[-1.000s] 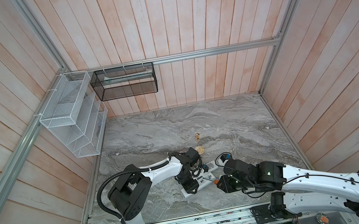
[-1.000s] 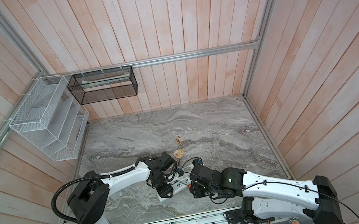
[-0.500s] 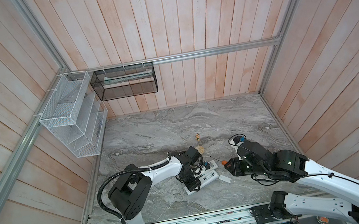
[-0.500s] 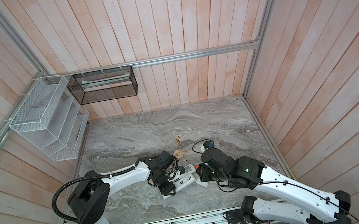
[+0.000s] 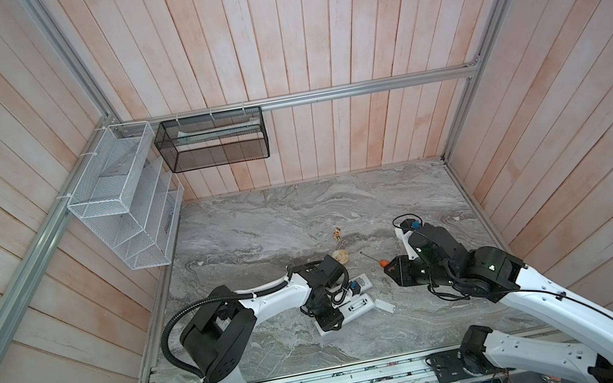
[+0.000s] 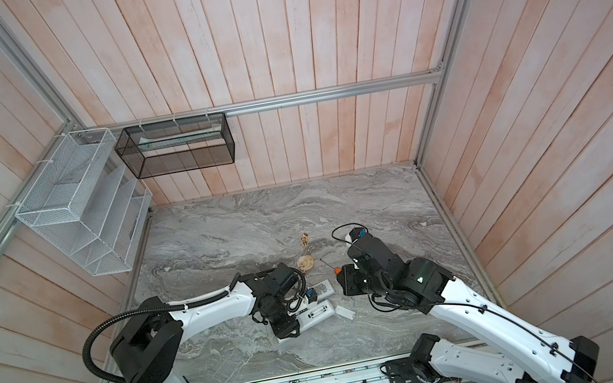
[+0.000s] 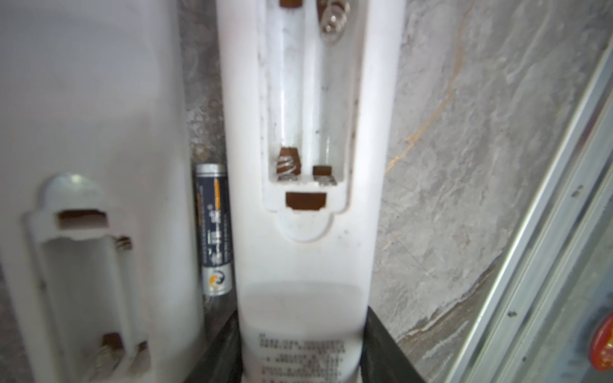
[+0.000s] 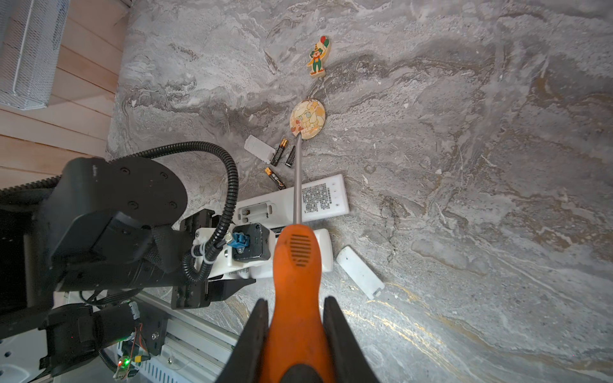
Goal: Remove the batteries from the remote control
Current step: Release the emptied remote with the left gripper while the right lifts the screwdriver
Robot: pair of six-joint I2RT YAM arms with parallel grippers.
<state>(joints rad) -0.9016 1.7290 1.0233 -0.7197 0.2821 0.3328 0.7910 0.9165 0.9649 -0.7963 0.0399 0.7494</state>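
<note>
- bench [image 8: 464, 165]: grey marble pattern, white swirls, a few gold veins.
- remote control [image 7: 305, 265]: white, brown contacts in its bay, grey print.
- second remote [image 8: 318, 199]: white, with a black speckled code square.
- batteries [image 8: 278, 152]: black, gold-orange ends.
- screwdriver [image 8: 297, 265]: orange handle, grey shaft.
- cover plate [image 8: 360, 272]: white.
- round badge [image 8: 307, 118]: cream-yellow cartoon print.
- clown figure [image 8: 317, 56]: green, orange and yellow, with red and green balloons.
- wire rack [image 5: 120, 198]: white.
- mesh basket [image 5: 212, 141]: black.
- wall planks [image 5: 311, 31]: pale pinkish wood.
</note>
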